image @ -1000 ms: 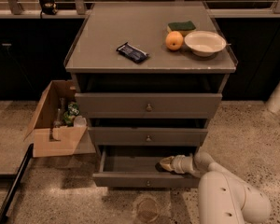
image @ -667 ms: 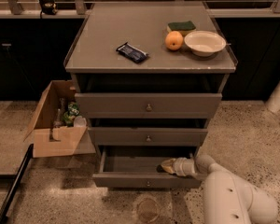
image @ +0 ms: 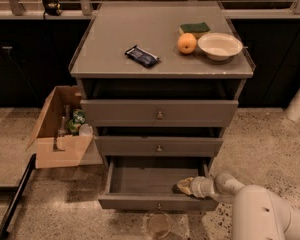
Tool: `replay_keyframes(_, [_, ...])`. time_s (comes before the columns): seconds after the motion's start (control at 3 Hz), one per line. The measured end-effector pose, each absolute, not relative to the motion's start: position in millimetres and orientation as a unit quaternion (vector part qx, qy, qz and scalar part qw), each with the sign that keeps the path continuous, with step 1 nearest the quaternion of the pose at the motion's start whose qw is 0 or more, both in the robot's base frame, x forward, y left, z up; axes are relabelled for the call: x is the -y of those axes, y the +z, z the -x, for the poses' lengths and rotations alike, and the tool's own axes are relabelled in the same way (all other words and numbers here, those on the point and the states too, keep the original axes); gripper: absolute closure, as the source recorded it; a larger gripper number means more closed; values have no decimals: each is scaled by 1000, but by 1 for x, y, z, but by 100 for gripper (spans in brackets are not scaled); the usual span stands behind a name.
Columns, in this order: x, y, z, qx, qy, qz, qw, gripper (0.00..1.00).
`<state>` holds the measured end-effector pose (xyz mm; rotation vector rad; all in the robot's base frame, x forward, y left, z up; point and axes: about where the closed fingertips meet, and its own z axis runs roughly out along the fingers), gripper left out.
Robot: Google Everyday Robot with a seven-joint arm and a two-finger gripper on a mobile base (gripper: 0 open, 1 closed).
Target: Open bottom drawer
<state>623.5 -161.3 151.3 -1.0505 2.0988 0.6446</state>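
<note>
The bottom drawer (image: 157, 202) of the grey cabinet stands pulled out, its shallow grey tray (image: 150, 176) showing and its small round knob (image: 159, 205) at the front centre. My gripper (image: 182, 187) reaches in from the lower right on the white arm (image: 260, 211). It sits over the right end of the open tray, just behind the drawer's front panel and to the right of the knob. The top drawer (image: 159, 113) and the middle drawer (image: 159, 146) are pushed in further.
On the cabinet top (image: 110, 34) lie a dark snack packet (image: 142, 56), an orange (image: 187, 43), a green sponge (image: 195, 28) and a white bowl (image: 220, 45). A cardboard box (image: 60, 129) with bottles stands on the floor at the left. A clear cup (image: 159, 226) sits on the floor before the drawer.
The arm has drawn back slightly toward the lower right, with the gripper staying over the drawer's right end. The bottom drawer is pulled out further.
</note>
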Motion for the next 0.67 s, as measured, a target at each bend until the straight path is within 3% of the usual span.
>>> replay_keyframes(0.67, [142, 144, -613, -798, 267, 429, 329, 100])
